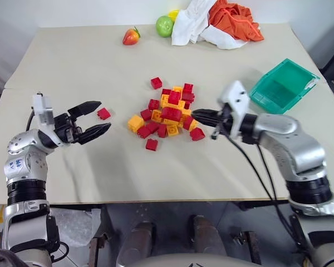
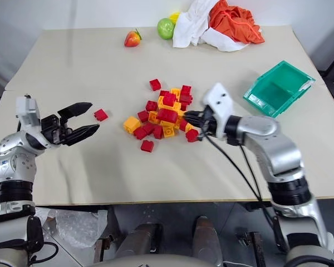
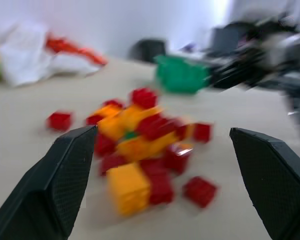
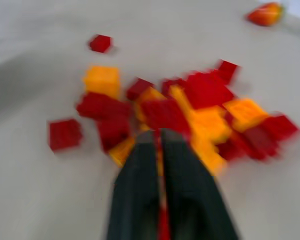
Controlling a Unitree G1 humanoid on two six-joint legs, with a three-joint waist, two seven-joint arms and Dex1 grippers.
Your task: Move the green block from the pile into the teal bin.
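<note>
The pile (image 1: 170, 114) of red, orange and yellow bricks lies mid-table. A small speck of green (image 3: 130, 135), likely the green block, peeks out between yellow bricks in the left wrist view; I cannot make it out from the head views. My right gripper (image 1: 200, 118) is shut, its tips at the pile's right edge, and I cannot tell whether anything is pinched. My left gripper (image 2: 94, 116) hovers open left of the pile, holding nothing. The teal bin (image 1: 283, 86) sits tilted at the right, behind my right arm.
A loose red brick (image 1: 103, 113) lies just beyond my left fingertips, and other strays (image 1: 156, 83) (image 1: 151, 144) ring the pile. At the back are a toy strawberry (image 1: 131, 36), a green apple (image 1: 165, 25) and white and orange cloths (image 1: 217, 22).
</note>
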